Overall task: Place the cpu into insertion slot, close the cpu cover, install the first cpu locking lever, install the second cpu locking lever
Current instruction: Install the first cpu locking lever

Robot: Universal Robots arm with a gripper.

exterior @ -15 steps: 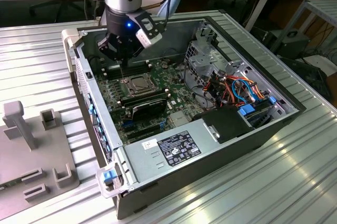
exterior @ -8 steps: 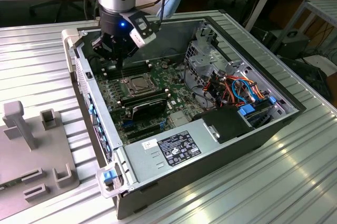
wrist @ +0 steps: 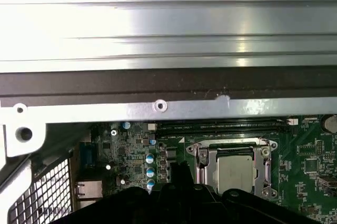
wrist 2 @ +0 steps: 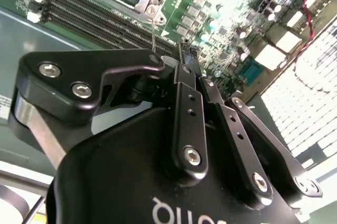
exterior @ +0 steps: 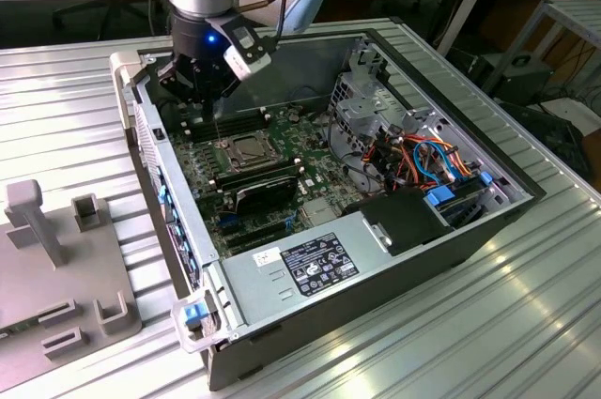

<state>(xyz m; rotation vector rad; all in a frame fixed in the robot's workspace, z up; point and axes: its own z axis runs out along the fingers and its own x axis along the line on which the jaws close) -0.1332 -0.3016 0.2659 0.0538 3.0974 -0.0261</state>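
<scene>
- Over an open computer case [exterior: 441,253] on a ribbed metal table [exterior: 526,324], my gripper [exterior: 208,103] hangs above the corner of the green circuit board [wrist: 134,155] nearest the case's rear wall.
- The cpu [wrist: 235,174] sits in the insertion slot [exterior: 266,157], its dull silver top facing up.
- The cpu cover [wrist: 203,168] lies flat over it. The chip's top shows through the cover's square window in the first wrist view.
- A thin wire locking lever [wrist 2: 153,34] stands up from the corner of the socket and reaches my gripper. In the exterior view it is a pale, nearly upright line just below my fingers.
- In the second wrist view my fingers [wrist 2: 184,76] are drawn together at the tips. The lever's upper end meets the black link beside them. I cannot tell whether the wire is pinched between the pads or only resting against the link.
- The long black memory slots [wrist 2: 95,16] run alongside the socket, between it and the case wall.
- A grey fixture plate [exterior: 56,268] lies on the table at the exterior view's left, well apart from the case.
</scene>
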